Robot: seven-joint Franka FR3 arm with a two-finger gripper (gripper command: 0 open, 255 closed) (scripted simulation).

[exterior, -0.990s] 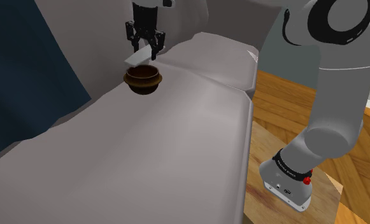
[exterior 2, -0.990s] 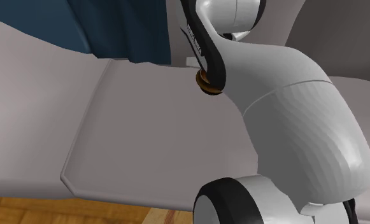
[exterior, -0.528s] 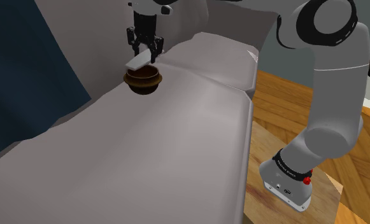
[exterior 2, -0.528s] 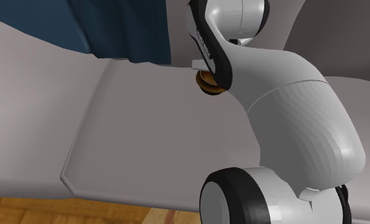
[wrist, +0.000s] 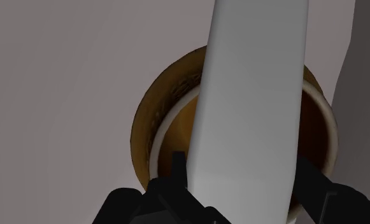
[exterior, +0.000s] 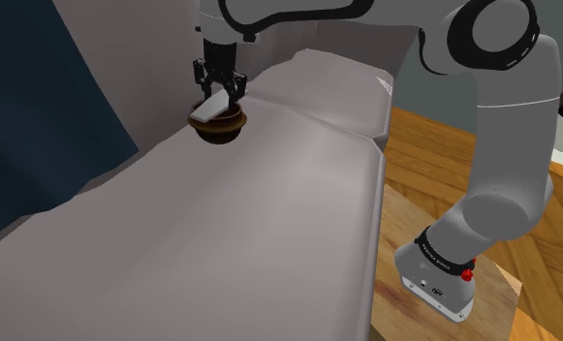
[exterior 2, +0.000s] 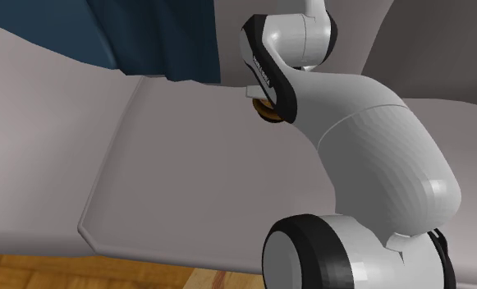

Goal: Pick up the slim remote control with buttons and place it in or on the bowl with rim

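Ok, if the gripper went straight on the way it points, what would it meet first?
The brown bowl right below it. The gripper points down, shut on the white remote, which lies across the bowl's mouth, so the remote would likely reach the rim before the gripper does; the gap left is unclear.

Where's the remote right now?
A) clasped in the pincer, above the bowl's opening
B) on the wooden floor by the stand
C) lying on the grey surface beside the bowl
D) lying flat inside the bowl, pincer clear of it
A: in the wrist view the white remote sits clasped between the black fingers of the pincer, directly over the opening of the brown bowl.
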